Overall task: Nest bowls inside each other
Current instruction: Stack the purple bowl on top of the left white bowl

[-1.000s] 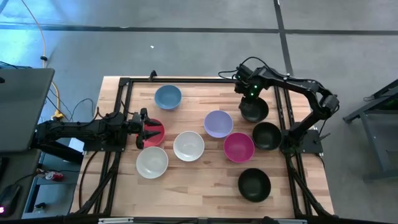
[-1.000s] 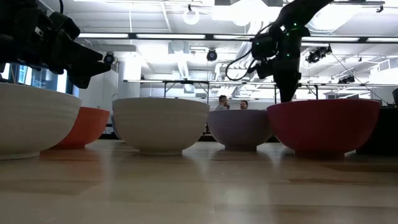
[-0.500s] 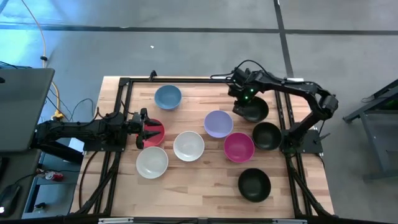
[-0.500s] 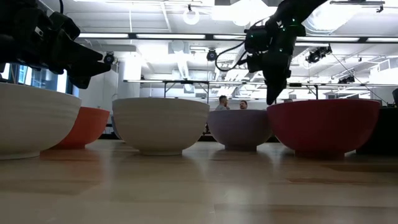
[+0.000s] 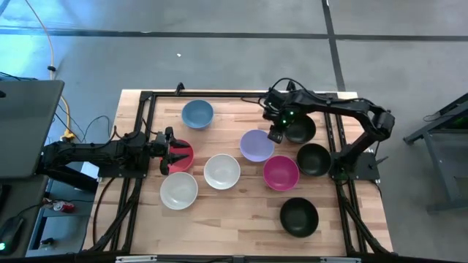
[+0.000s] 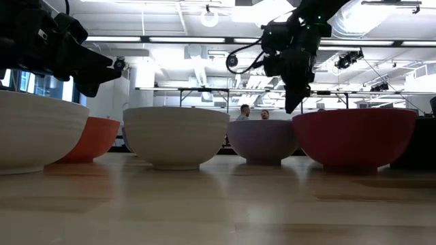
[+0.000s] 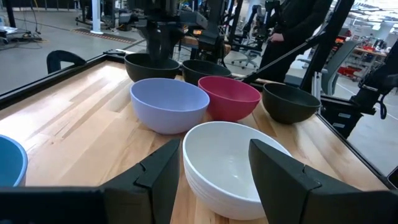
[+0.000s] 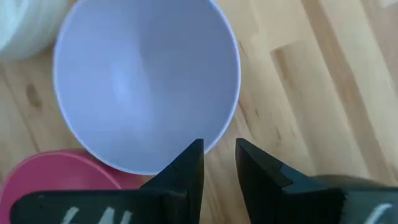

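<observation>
High view: nine bowls spread on the wooden table [image 5: 234, 212]; blue bowl [image 5: 197, 113] far side, red-pink bowl [image 5: 180, 154] under the left end effector [image 5: 170, 157], two cream bowls [image 5: 179, 190] [image 5: 222, 171] in the near-left part, lavender bowl [image 5: 256, 145] centre, magenta bowl [image 5: 281, 172] beside it, three black bowls [image 5: 300, 128] [image 5: 314, 158] [image 5: 299, 216] on the right. None nested. Right end effector [image 5: 276, 136] hangs over the gap between lavender bowl and the far black bowl. Low view: right end effector [image 6: 291, 102] raised above the bowl rims, holding nothing. Left wrist view: left end effector [image 7: 214, 177] part open, empty, a cream bowl [image 7: 231, 165] ahead of it. Right wrist view: right end effector [image 8: 217, 163] fingers a small gap apart, empty, just off the lavender bowl's [image 8: 146, 81] rim.
</observation>
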